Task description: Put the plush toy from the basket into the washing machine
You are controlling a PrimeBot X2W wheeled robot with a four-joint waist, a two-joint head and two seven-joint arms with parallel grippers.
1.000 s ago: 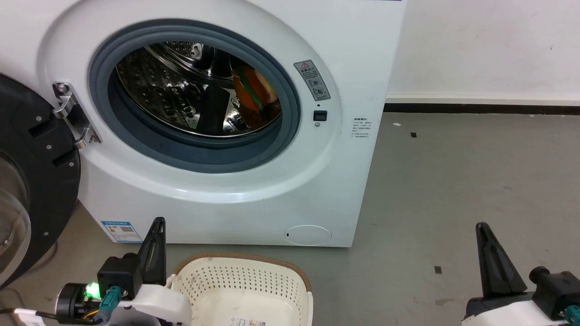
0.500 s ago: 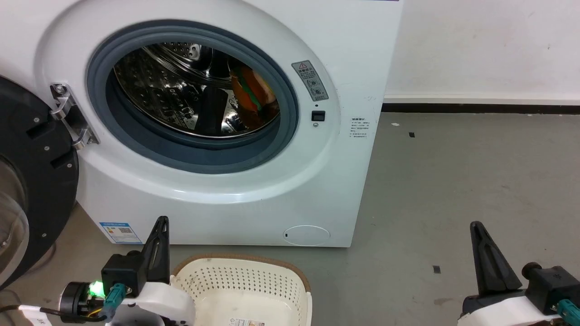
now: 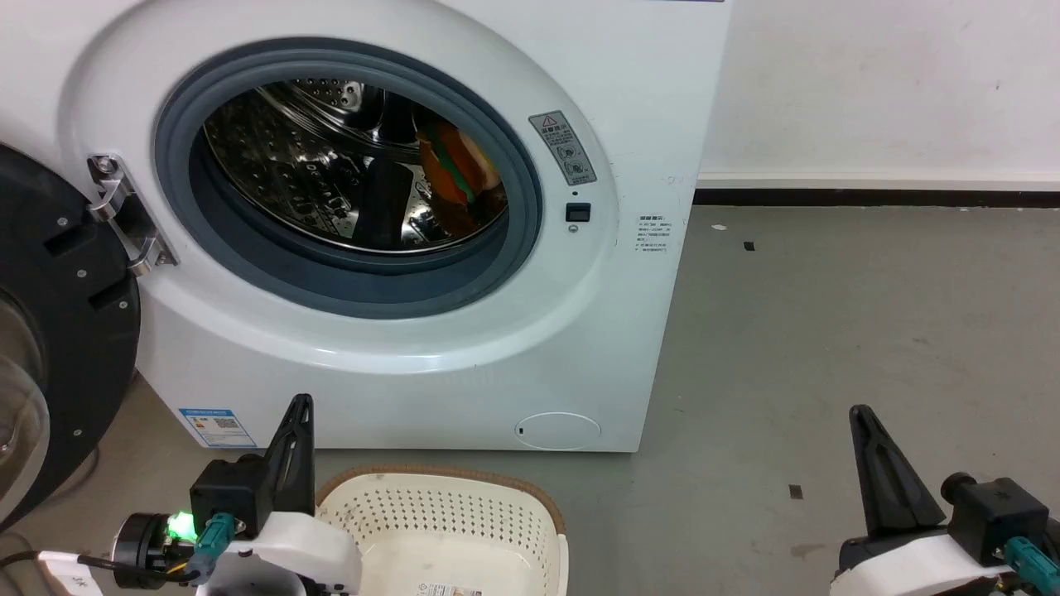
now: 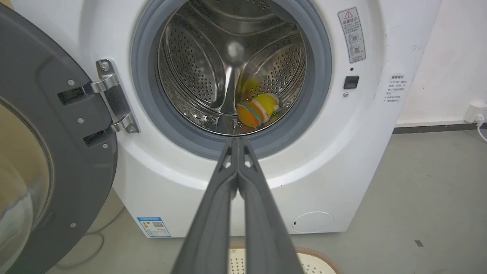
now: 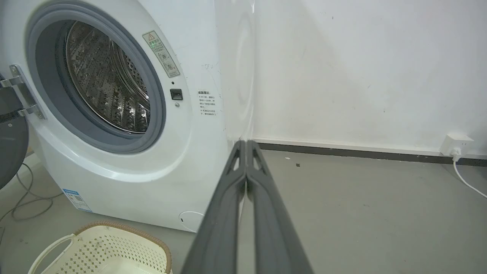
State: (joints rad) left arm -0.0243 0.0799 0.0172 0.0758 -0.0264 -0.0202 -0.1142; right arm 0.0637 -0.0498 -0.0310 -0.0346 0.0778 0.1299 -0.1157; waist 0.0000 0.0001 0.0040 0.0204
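Note:
The plush toy (image 4: 255, 112), orange and yellow with a green stripe, lies inside the steel drum of the washing machine (image 3: 629, 99), low and to the right; from the head view the plush toy (image 3: 454, 170) shows through the open porthole. The cream basket (image 3: 451, 509) stands on the floor in front of the washing machine (image 4: 365, 144), its inside bare apart from a sticker. My left gripper (image 3: 300, 403) is shut and holds nothing, just left of the basket, fingers pointing at the porthole (image 4: 237, 140). My right gripper (image 3: 860, 412) is shut and holds nothing over the floor at the right.
The black-framed round door (image 3: 58, 331) hangs swung open at the left on its metal hinge (image 3: 124, 215). Grey floor (image 3: 828, 331) spreads right of the machine to a white wall. A socket and white cable (image 5: 458, 146) sit at the far right wall; cables (image 5: 26, 201) lie left of the machine.
The whole head picture has drifted slightly left, a camera move. Both grippers stay shut and have edged a little inward. The toy and the basket lie as before.

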